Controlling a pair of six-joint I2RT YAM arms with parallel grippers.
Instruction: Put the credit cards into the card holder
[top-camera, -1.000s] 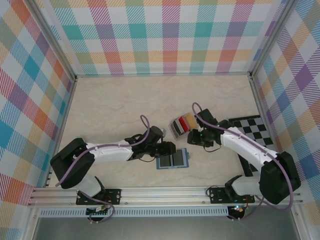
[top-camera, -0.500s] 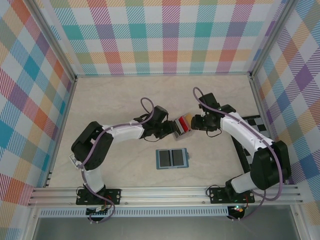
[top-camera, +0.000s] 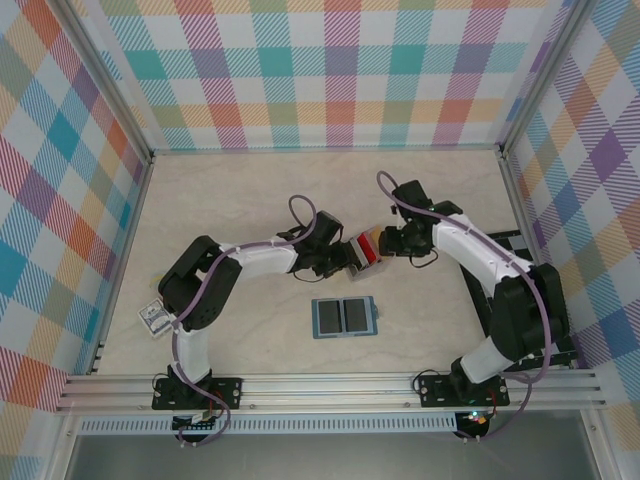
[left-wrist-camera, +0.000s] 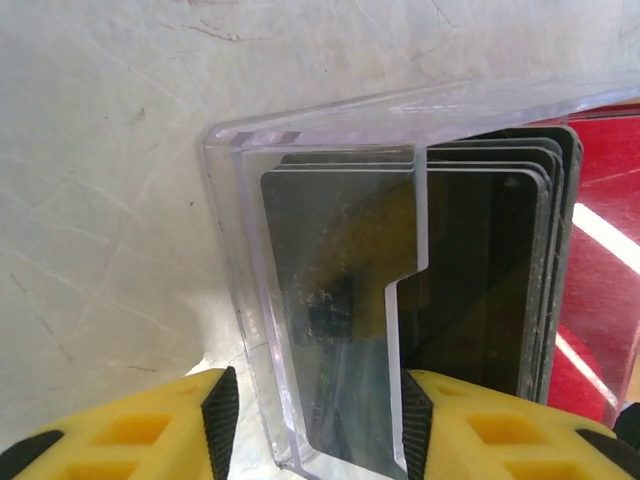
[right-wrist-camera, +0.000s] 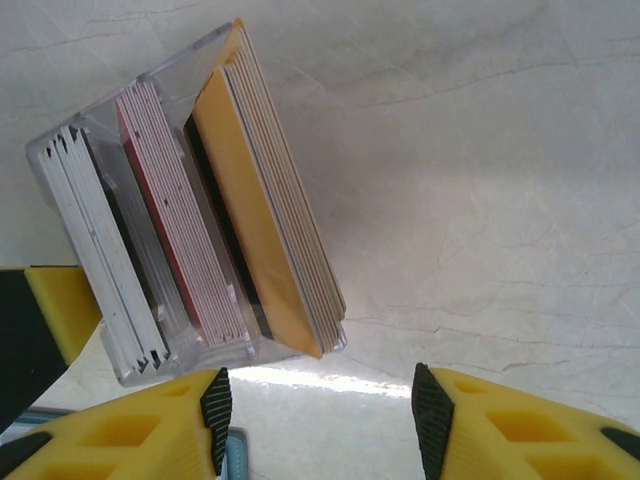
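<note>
The credit cards stand in a clear plastic rack (top-camera: 364, 249) in groups: gold (right-wrist-camera: 250, 220), red (right-wrist-camera: 170, 220), silver-grey (right-wrist-camera: 95, 240) and black (left-wrist-camera: 470, 270). My left gripper (top-camera: 346, 256) (left-wrist-camera: 318, 425) is at the rack's left end. It is open, with the clear end wall between its pads: the right pad touches it and a gap shows at the left pad. My right gripper (top-camera: 386, 243) (right-wrist-camera: 322, 415) hangs open just off the rack's gold-card corner, with bare table between its fingers. The teal card holder (top-camera: 344, 316) lies unfolded and flat nearer the arms, apart from both grippers.
A chequered board (top-camera: 523, 246) lies at the right, partly under my right arm. A small patterned card box (top-camera: 153, 317) sits at the left edge by the left arm's elbow. Checked walls close in the table on three sides.
My left gripper has left the card holder and moved up to the rack's left end, its jaws narrowing. My right gripper has shifted up to the rack's right side and opened slightly.
</note>
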